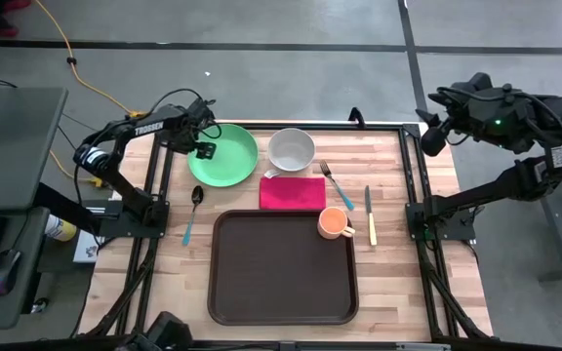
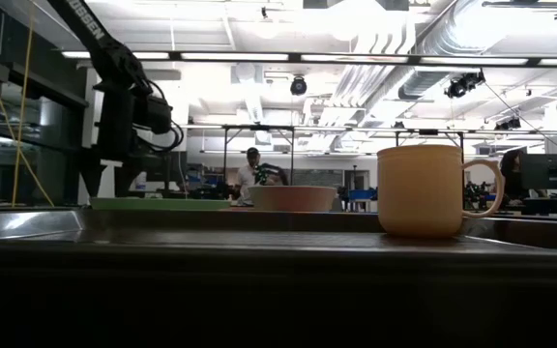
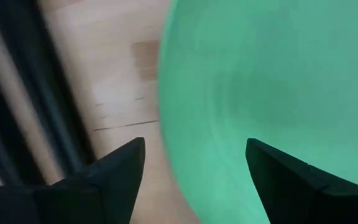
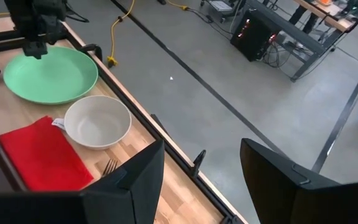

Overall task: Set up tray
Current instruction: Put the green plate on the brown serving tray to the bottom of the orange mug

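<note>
Your left end effector (image 1: 204, 149) is hovering released over green plate (image 1: 224, 156) rim; right end effector (image 4: 201, 165) is idling released beyond worktop (image 1: 398, 234); tray (image 1: 281, 268) is carrying orange cup (image 1: 334, 223).

Mug (image 1: 334, 223) blocks tray (image 1: 281, 283) corner; rest open

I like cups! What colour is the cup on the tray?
Orange. The cup shows best in the low view, standing on the brown tray.

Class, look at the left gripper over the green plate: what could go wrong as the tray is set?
1. The open left gripper straddles the green plate's rim; a shallow bite might let it slip.
2. The orange mug already stands in the tray's corner, so a sliding plate could bump it.
</note>
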